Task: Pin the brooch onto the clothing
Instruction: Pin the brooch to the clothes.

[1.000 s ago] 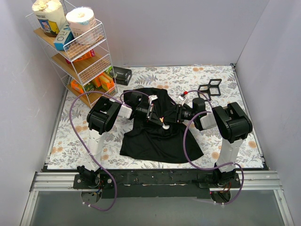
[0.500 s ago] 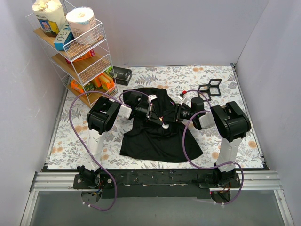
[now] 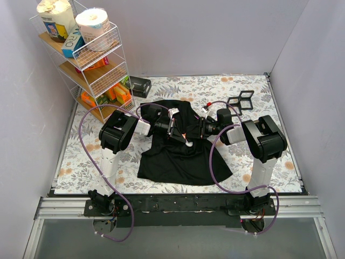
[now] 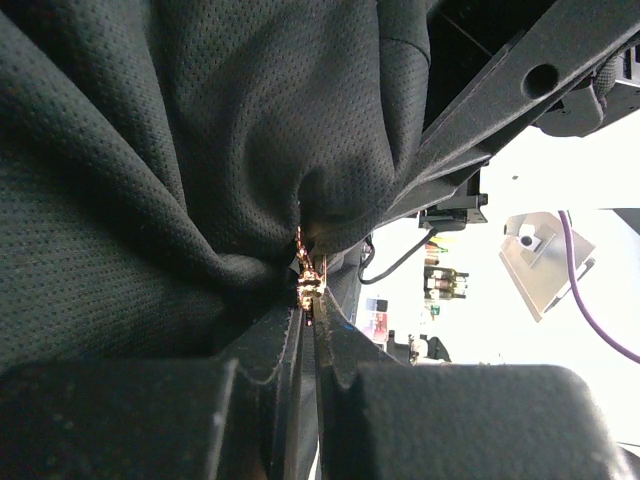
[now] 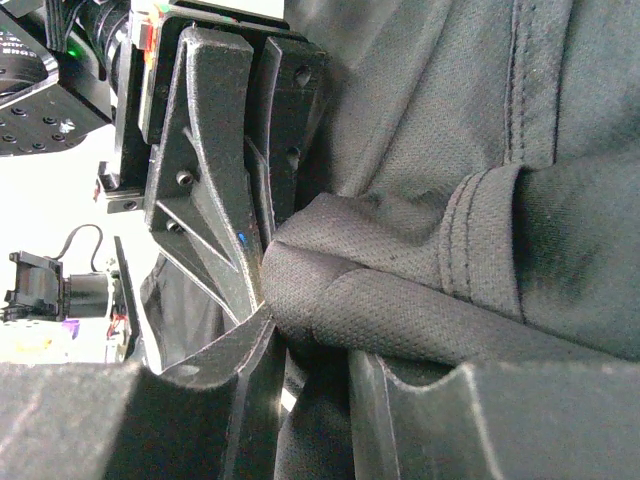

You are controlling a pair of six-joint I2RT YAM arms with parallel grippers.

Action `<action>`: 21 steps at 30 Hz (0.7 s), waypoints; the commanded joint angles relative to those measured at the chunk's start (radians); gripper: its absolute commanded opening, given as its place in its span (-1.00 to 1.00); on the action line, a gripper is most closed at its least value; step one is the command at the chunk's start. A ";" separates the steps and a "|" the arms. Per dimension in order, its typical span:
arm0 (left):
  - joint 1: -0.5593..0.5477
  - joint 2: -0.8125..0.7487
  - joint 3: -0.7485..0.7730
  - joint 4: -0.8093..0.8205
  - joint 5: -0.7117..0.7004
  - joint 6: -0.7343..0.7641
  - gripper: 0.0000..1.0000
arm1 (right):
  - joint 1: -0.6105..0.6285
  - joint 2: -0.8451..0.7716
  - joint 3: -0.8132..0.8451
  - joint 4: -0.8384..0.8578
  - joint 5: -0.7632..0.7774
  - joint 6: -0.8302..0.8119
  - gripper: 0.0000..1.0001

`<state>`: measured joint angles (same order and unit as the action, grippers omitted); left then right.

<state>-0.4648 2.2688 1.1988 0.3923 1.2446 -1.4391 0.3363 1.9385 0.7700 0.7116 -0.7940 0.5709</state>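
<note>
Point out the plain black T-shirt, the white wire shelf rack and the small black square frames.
Plain black T-shirt (image 3: pixel 178 162), top view, lower front fabric.
White wire shelf rack (image 3: pixel 102 44), top view, top basket's front.
Small black square frames (image 3: pixel 241 99), top view, where both join.

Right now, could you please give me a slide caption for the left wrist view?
Left pincer, shut, pinching a gathered fold of the black T-shirt.

R gripper (image 5: pixel 308 350) narrower round shirt (image 5: pixel 450 150) fold.
</note>
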 commanded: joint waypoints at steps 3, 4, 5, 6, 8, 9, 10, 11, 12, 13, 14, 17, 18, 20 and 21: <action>-0.020 -0.045 0.004 0.037 0.073 0.005 -1.00 | 0.024 0.034 0.043 -0.095 0.055 -0.075 -0.32; -0.021 -0.045 0.002 0.034 0.070 0.005 -1.00 | 0.024 0.033 0.041 -0.092 0.052 -0.075 -0.32; -0.021 -0.045 0.002 0.034 0.067 0.003 -1.00 | 0.024 0.031 0.040 -0.092 0.047 -0.080 -0.32; -0.020 -0.043 0.002 0.033 0.065 0.003 -1.00 | 0.024 0.031 0.037 -0.092 0.041 -0.082 -0.31; -0.020 -0.041 0.002 0.028 0.061 0.002 -1.00 | 0.024 0.028 0.034 -0.092 0.035 -0.089 -0.30; -0.020 -0.040 0.002 0.026 0.056 0.002 -1.00 | 0.024 0.027 0.034 -0.093 0.027 -0.092 -0.29; -0.021 -0.041 0.002 0.022 0.055 -0.001 -1.00 | 0.024 0.025 0.034 -0.098 0.024 -0.095 -0.28; -0.020 -0.040 0.004 0.019 0.055 -0.001 -1.00 | 0.024 0.027 0.035 -0.106 0.021 -0.100 -0.28; -0.021 -0.041 0.005 0.017 0.050 -0.001 -1.00 | 0.024 0.027 0.037 -0.112 0.018 -0.101 -0.28; -0.018 -0.041 0.004 0.017 0.050 -0.001 -1.00 | 0.024 0.030 0.041 -0.118 0.018 -0.105 -0.28; -0.018 -0.045 0.005 0.017 0.049 -0.001 -1.00 | 0.024 0.030 0.046 -0.141 0.015 -0.117 -0.28; -0.018 -0.045 0.005 0.014 0.047 -0.001 -1.00 | 0.023 0.030 0.048 -0.176 0.019 -0.143 -0.25; -0.018 -0.045 0.004 0.014 0.046 -0.001 -1.00 | 0.024 0.030 0.051 -0.185 0.021 -0.149 -0.25; -0.017 -0.043 0.004 0.014 0.046 -0.001 -1.00 | 0.024 0.028 0.052 -0.207 0.022 -0.164 -0.24; -0.018 -0.042 0.005 0.014 0.044 -0.001 -1.00 | 0.024 0.027 0.052 -0.212 0.022 -0.167 -0.23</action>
<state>-0.4648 2.2688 1.1919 0.3691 1.2331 -1.4376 0.3420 1.9396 0.8085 0.5972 -0.8066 0.4763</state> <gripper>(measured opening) 0.032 0.381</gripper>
